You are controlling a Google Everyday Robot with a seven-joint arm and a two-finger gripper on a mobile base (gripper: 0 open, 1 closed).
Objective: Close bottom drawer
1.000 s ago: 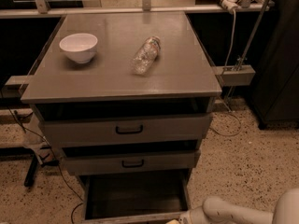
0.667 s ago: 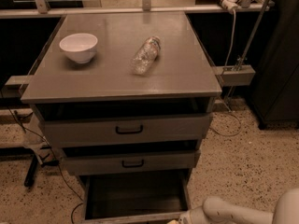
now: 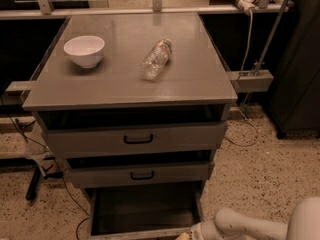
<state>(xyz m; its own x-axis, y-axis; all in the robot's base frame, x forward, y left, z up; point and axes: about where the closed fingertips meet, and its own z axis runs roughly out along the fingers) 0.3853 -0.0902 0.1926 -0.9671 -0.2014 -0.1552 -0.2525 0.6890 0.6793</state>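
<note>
The bottom drawer [image 3: 142, 211] is pulled far out of the grey cabinet. Its deep grey box is open and looks empty, and its front edge lies at the bottom of the view with the handle out of view. My white arm [image 3: 260, 224] comes in from the bottom right. The gripper [image 3: 187, 235] is at the drawer's front right corner, cut off by the frame edge. The middle drawer [image 3: 140, 174] and the top drawer [image 3: 137, 140] above it stand slightly out.
A white bowl [image 3: 84, 50] and a plastic bottle [image 3: 155, 59] lying on its side rest on the cabinet top [image 3: 125, 84]. Cables [image 3: 245, 129] run over the speckled floor on both sides. A dark cabinet [image 3: 300, 74] stands to the right.
</note>
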